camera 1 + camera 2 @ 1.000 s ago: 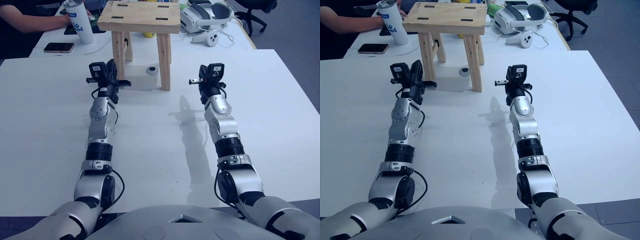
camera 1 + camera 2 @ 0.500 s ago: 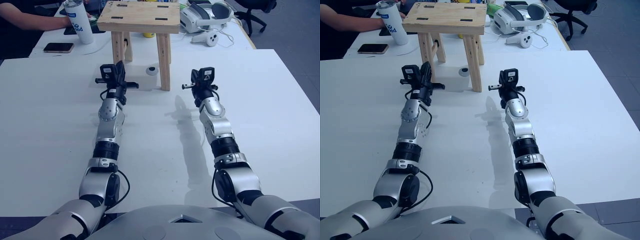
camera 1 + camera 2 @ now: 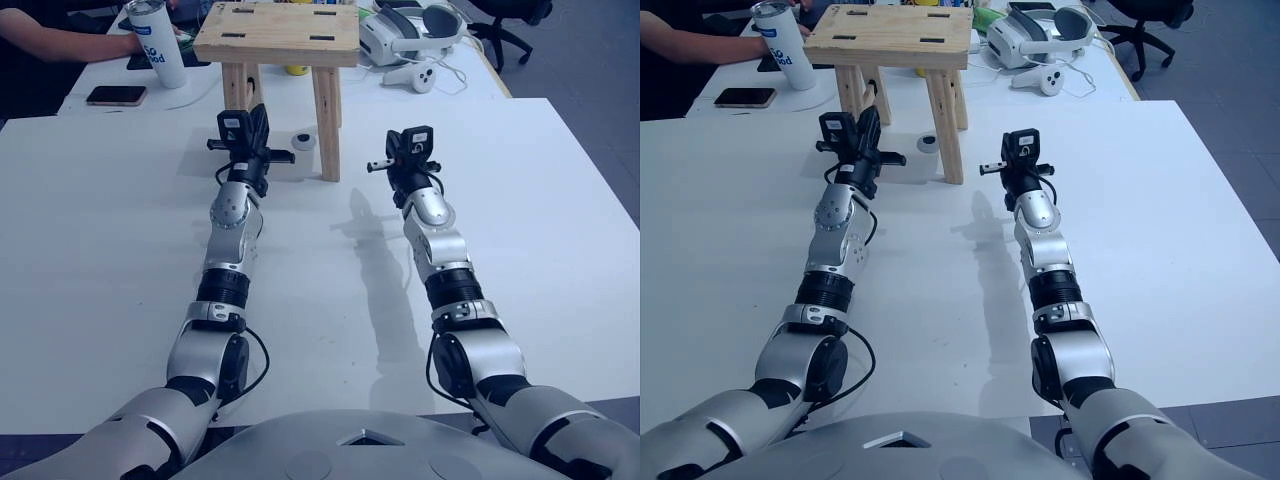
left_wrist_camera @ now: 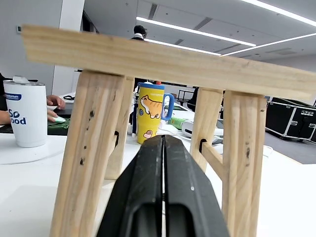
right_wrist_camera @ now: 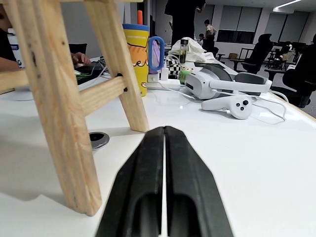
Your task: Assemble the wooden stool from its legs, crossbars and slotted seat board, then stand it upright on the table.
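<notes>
Nearest, over the white desk (image 3: 520, 250): left end effector (image 4: 163, 148), fingers pressed flat together, gripping nothing. Hangs low in front of the stool (image 3: 280, 45), aimed under the slotted seat board (image 4: 148, 59) between the legs, near the front left leg (image 3: 235, 85). On the other side, right end effector (image 5: 164, 138), likewise closed on nothing. Points past the front right leg (image 5: 59, 113), just beside it and apart.

Beyond both, the stool itself: stands upright on the desk's far part, seat board on top, crossbar (image 5: 101, 94) joining two legs. Under it, a small round disc (image 3: 304, 141) set in the desk.

Farther still, on a second desk: white tumbler (image 3: 160, 40), phone (image 3: 117, 95), yellow mug (image 4: 150, 111), headset (image 3: 415, 30) and controller (image 3: 412, 75).
</notes>
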Available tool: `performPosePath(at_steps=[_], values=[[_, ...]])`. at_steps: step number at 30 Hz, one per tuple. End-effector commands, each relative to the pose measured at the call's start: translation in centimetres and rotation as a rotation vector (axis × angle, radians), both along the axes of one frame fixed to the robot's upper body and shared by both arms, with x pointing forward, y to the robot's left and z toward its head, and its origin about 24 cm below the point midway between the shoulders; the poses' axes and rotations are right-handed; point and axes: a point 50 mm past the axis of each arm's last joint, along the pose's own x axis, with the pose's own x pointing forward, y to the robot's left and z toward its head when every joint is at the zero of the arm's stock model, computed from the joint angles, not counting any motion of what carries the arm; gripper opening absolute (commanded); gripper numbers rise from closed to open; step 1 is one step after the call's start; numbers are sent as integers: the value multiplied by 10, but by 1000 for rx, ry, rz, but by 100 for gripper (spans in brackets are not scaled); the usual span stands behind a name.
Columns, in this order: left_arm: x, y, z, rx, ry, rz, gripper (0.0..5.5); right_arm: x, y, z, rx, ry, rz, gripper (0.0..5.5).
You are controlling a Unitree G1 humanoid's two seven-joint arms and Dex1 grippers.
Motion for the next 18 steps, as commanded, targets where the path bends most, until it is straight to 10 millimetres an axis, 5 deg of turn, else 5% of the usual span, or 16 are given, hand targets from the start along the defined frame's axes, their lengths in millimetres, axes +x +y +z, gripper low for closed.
performPosePath(at_steps=[1,18], values=[[1,3,2,27,-17,24,0,-3,-1,0,6,-23,-21,3],[-3,7,0,21,-57,29,0,-3,1,0,27,-40,-9,3]])
